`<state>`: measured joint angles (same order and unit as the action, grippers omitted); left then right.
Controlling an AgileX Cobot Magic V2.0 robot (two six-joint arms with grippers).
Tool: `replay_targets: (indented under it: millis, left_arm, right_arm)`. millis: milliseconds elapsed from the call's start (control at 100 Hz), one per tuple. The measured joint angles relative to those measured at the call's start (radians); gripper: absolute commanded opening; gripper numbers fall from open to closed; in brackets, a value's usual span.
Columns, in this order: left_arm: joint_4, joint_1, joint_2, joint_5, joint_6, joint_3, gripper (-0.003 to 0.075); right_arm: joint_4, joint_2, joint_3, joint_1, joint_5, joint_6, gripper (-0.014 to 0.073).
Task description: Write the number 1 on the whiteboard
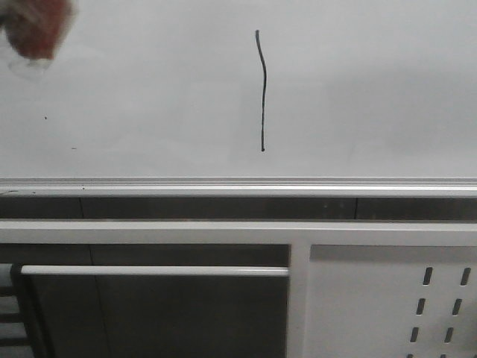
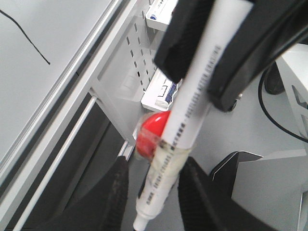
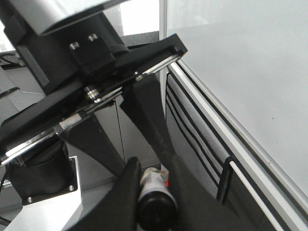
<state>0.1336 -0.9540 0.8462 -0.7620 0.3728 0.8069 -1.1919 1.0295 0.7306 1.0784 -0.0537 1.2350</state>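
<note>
Since the number 1 point(image 1: 261, 89) is drawn, running twelve to six, the marker point(image 2: 185, 120) is gripped by the right gripper, off the whiteboard point(image 1: 373, 89).

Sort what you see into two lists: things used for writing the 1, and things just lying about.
Job: whiteboard; number 1; marker pen held in the right end effector.
Lying about: perforated panel; red object; boxes.

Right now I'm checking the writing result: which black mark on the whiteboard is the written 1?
The number 1 is the long, slightly wavy vertical stroke near the middle of the whiteboard. The other marks, far to its left, are only tiny specks.
</note>
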Motion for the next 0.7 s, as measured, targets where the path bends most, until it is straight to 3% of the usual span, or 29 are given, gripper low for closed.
replay_targets:
  millis: [520,700]
  left_arm:
    - [0.002,0.0,0.002,-0.03,0.0,0.0,0.0218]
    - [0.004,0.0,0.002,-0.032,0.0,0.0,0.0137]
  right_arm:
    - [0.0,0.0,0.0,0.0,-0.014,0.0,-0.0053]
    - [0.0,0.0,0.0,0.0,-0.016,0.0,-0.0053]
